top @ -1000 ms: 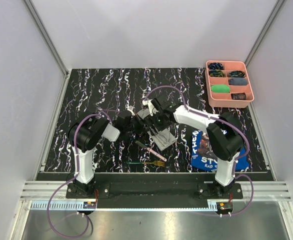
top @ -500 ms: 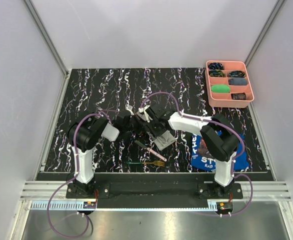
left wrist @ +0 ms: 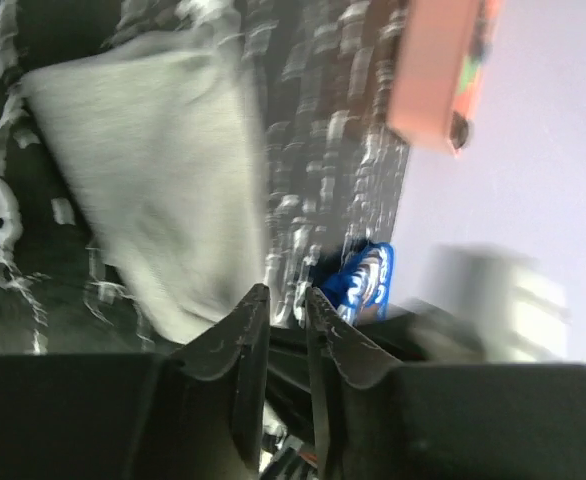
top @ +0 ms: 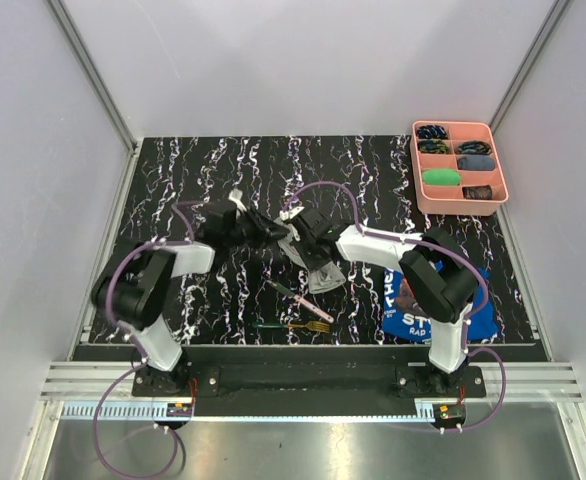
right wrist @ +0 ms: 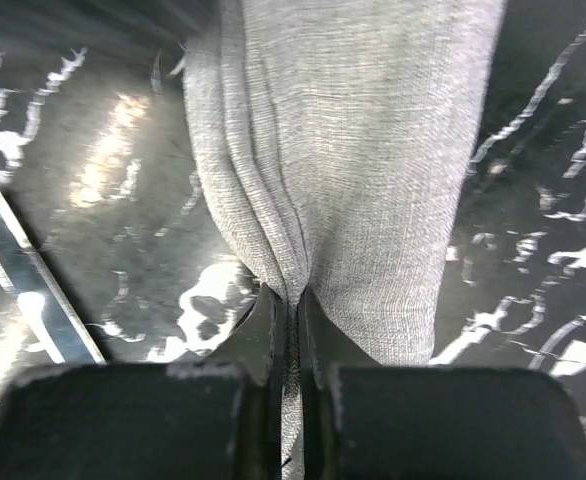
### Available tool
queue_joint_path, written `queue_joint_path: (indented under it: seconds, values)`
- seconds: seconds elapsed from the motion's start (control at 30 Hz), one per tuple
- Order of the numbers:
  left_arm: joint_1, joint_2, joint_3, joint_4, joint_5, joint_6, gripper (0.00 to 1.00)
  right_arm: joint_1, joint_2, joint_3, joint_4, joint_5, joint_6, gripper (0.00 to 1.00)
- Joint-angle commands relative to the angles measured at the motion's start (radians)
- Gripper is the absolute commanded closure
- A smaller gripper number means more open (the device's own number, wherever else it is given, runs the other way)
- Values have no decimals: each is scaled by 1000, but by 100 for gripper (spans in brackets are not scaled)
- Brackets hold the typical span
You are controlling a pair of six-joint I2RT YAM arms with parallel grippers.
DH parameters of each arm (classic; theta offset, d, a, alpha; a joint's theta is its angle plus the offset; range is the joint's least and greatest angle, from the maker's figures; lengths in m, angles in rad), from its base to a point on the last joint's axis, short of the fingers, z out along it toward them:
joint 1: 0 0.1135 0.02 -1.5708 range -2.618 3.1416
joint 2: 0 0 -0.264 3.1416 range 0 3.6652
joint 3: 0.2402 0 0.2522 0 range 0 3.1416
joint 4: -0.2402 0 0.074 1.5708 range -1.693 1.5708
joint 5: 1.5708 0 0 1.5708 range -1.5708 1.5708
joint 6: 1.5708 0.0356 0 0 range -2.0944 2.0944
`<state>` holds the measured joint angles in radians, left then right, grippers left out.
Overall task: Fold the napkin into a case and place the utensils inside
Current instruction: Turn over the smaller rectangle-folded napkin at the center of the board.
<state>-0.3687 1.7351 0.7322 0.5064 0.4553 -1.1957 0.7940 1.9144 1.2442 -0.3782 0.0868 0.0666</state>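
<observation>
**Napkin pinched by right end effector at centre of worktop**

The thin light grey cloth napkin [top: 321, 272] lies partly gathered on the black, white-veined worktop [top: 203, 170], near its centre and between the 2 arms. It shows loose folds, not a finished case.

Right end effector [right wrist: 288, 320]: fingers pressed together on a bunched fold of the napkin [right wrist: 363, 140], with several pleats running into the pinch.

Left end effector [left wrist: 285, 305]: fingers stand narrowly apart. The napkin [left wrist: 163, 200] lies just beside them; the blurred wrist view shows no cloth between them.

The 2 utensils lie on the worktop on the near side of the napkin, outside it: the pink-handled knife with dark blade [top: 298, 298], and nearer the arm bases the green-handled fork with gold tines [top: 291, 326].

A blue printed cloth [top: 413, 305] lies by the right arm. A pink compartment tray [top: 460, 208] sits in the far right corner.
</observation>
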Motion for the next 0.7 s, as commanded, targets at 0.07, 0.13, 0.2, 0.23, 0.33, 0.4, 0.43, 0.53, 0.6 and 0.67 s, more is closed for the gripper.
queue_joint_path:
  seconds: [0.07,0.13,0.2,0.23,0.33,0.4,0.43,0.53,0.6,0.67]
  values:
    - [30,-373,70,-375,-189,260,76,-1,15,73,-33,-285,131,100]
    - [30,-451,70,-429,-242,298,76,-12,12,121,-28,-393,153,100]
    - [30,-480,58,-466,-276,312,77,-35,17,144,5,-461,185,100]
    - [30,-496,53,-476,-282,326,78,-47,18,146,24,-534,199,100]
    - [31,-506,30,-502,-314,350,80,-102,21,120,154,-715,291,100]
    - [31,-514,41,-554,-372,384,81,-127,15,81,264,-777,358,100]
    - [31,-517,47,-569,-392,415,82,-150,11,64,298,-818,375,100]
    - [31,-514,72,-623,-434,433,83,-223,18,-43,539,-967,574,100]
    - [30,-511,70,-617,-431,430,85,-257,43,-120,735,-1016,645,100]
    - [28,-480,73,-617,-435,433,85,-298,84,-143,842,-1096,714,100]
